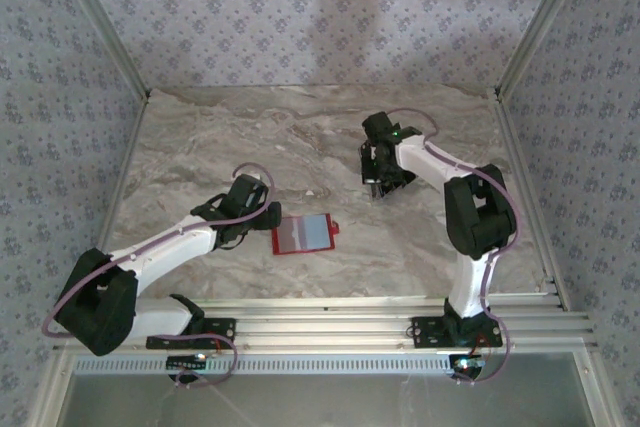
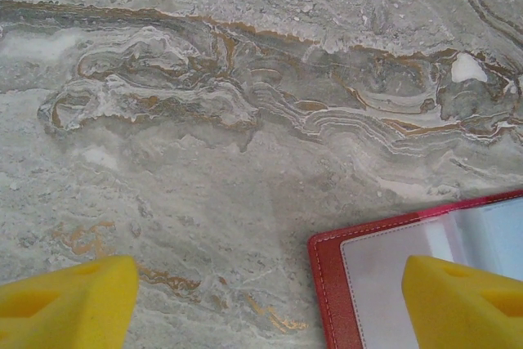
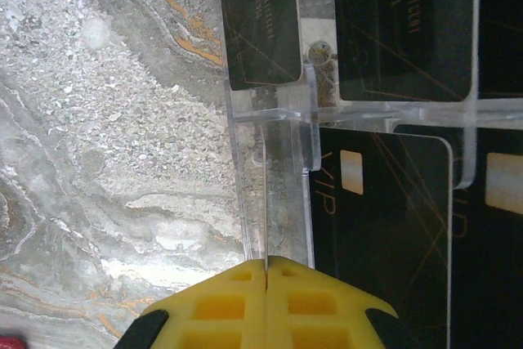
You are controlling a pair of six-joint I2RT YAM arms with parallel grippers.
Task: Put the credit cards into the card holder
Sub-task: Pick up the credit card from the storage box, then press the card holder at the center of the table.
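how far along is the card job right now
Done: card holder lies open, pockets showing no card. In hand: left end effector open over its edge; right end effector shut at the clear rack, a thin card gripped. Left: the other credit cards in view sit in the rack.

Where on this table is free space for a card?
The marble-patterned table is bare at far left beyond the left gripper, and between the open red card holder and the right gripper. Crowded: around the clear plastic rack of black credit cards.
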